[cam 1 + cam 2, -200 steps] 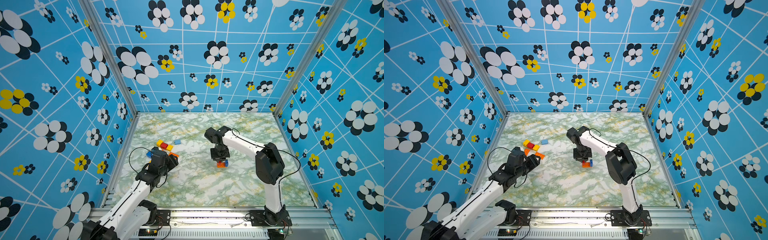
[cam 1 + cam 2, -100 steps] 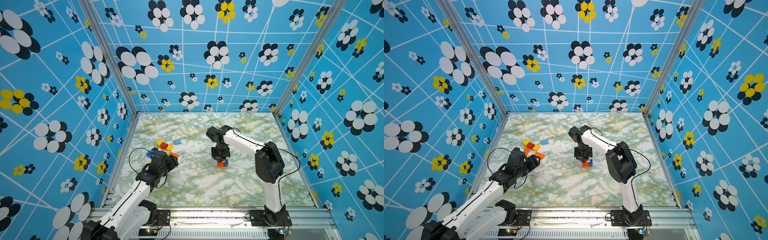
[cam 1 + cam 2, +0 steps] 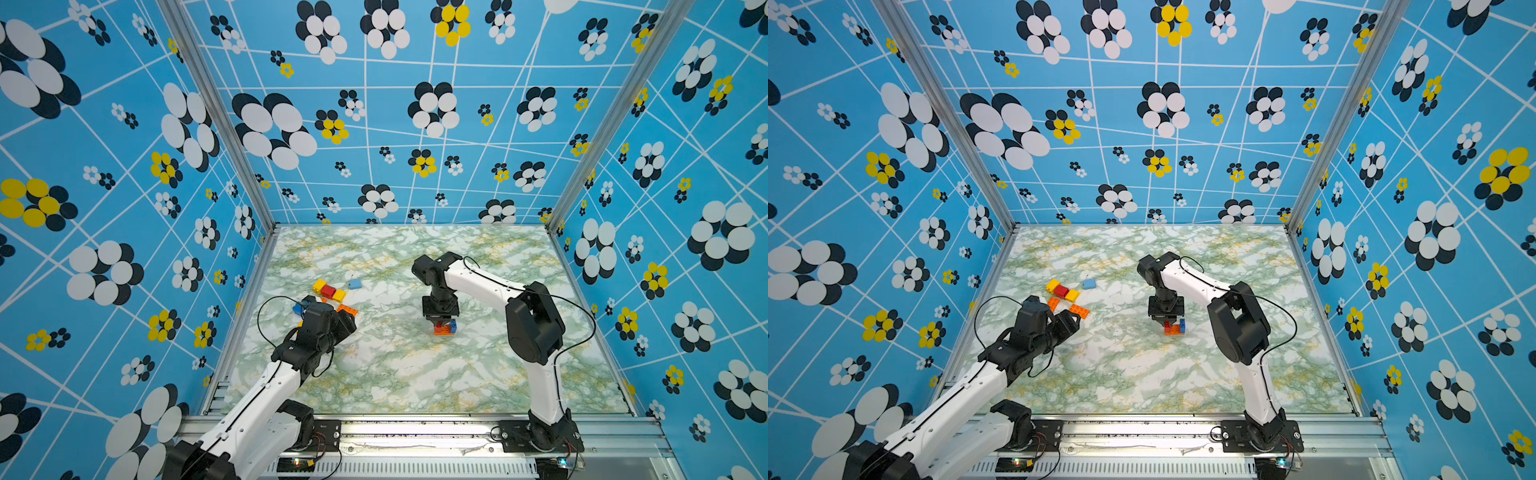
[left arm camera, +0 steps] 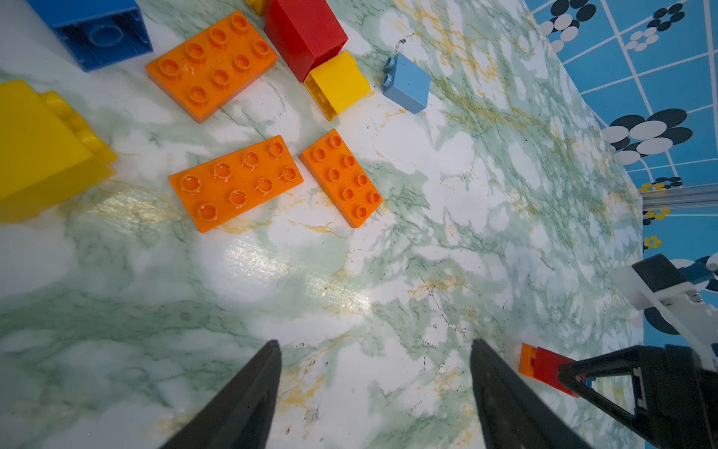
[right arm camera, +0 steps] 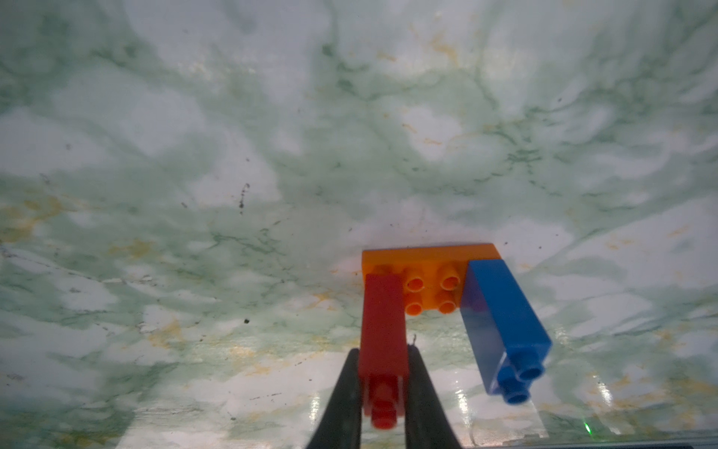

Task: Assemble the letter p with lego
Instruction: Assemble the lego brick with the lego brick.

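Right gripper is seen pinched on a red brick, which is stood upright on one end of an orange plate. A blue brick is stood on the other end, with bare studs left between them. This small build is set on the table near its middle, directly under that gripper. Left gripper is held spread and empty over bare table, and the loose lego is laid just ahead of it: a spare plate, a yellow brick, a pale blue brick and others. The lego is judged to be light, rigid and smooth-sided, so little force should be needed, though a glossy wall may slip from narrow pads. A brick is best taken across two opposite flat walls, with the studs left free. A plate offers only thin edges and is best pinched across its short width.
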Robot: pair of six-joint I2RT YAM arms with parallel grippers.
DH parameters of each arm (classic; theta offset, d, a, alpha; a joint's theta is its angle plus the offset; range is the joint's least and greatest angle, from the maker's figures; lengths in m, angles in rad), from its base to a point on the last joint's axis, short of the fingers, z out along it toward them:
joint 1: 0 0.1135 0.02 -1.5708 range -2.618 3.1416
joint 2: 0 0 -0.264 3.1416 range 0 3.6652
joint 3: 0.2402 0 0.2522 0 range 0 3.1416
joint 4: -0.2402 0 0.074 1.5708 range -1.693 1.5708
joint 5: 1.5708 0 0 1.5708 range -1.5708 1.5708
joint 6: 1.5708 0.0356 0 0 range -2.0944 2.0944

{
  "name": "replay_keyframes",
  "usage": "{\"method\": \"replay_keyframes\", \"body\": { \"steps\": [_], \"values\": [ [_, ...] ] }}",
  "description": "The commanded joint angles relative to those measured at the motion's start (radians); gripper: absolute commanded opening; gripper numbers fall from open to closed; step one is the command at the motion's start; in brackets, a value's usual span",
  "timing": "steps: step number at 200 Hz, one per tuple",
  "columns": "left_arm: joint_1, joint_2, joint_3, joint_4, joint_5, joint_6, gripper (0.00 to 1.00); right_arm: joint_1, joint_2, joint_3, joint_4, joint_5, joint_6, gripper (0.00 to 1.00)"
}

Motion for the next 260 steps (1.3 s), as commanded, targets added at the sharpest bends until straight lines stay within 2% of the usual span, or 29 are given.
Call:
{"method": "replay_keyframes", "body": {
  "steps": [1,92,127,153,205,260],
  "values": [
    [0.009,-0.002,-0.019,-0.002,-0.016,0.018,0.78,-0.004,0.031,-0.013,0.0,-0.012,0.008,0.0],
    [0.01,-0.008,-0.026,-0.006,-0.021,0.02,0.78,-0.01,0.07,-0.029,0.008,-0.018,-0.003,0.0],
    [0.012,-0.008,-0.024,-0.003,-0.022,0.021,0.78,-0.038,0.11,-0.081,0.064,-0.101,-0.01,0.0],
    [0.014,-0.006,-0.023,-0.004,-0.025,0.021,0.78,-0.041,0.138,-0.081,0.046,-0.047,-0.025,0.0],
    [0.014,-0.001,-0.011,-0.008,-0.027,0.024,0.78,-0.046,0.18,-0.081,0.059,-0.041,-0.033,0.0],
    [0.017,0.005,0.01,-0.027,-0.036,0.035,0.78,-0.046,0.105,-0.061,0.033,-0.033,-0.049,0.0]
  ]
}}
